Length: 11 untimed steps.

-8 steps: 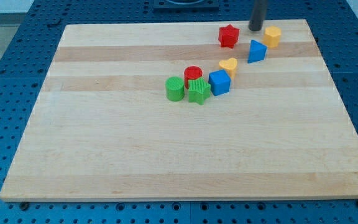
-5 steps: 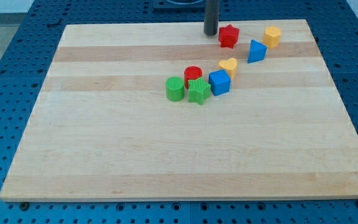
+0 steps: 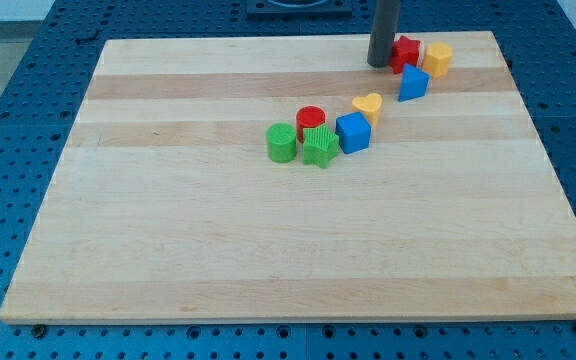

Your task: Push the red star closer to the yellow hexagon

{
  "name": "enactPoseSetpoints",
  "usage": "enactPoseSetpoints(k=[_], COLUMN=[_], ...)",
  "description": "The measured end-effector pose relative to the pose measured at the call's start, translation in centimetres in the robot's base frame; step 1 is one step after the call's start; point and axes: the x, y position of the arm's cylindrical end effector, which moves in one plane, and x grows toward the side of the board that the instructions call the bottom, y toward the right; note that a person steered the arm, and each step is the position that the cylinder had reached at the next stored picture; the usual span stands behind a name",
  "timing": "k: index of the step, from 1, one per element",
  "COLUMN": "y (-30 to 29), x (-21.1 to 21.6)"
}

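The red star point(image 3: 405, 52) sits near the board's top right, just left of the yellow hexagon point(image 3: 438, 59), with a small gap between them. My tip point(image 3: 380, 63) stands against the star's left side. The blue triangle point(image 3: 413, 83) lies just below the star and the hexagon.
A yellow heart point(image 3: 367, 106), a blue cube point(image 3: 353, 132), a red cylinder point(image 3: 311, 120), a green star point(image 3: 318, 146) and a green cylinder point(image 3: 281, 142) form a cluster near the board's middle. The wooden board point(image 3: 168, 250) has its top edge just above the star.
My tip went from the star's right side round to its left, then moved right. The red star slid right, close to the yellow hexagon.
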Motion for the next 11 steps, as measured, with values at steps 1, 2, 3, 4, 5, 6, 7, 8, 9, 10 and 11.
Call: enactPoseSetpoints(k=[1, 2, 3, 4, 5, 6, 7, 8, 9, 10, 11], y=[1.0, 3.0, 3.2, 2.5, -1.1, -4.6, -5.1, -5.4, -5.0, -2.6, 0.5], x=[-2.1, -3.8, -5.3, -5.6, -5.6, -5.1, -2.7, 0.2, 0.3, -0.1, -0.1])
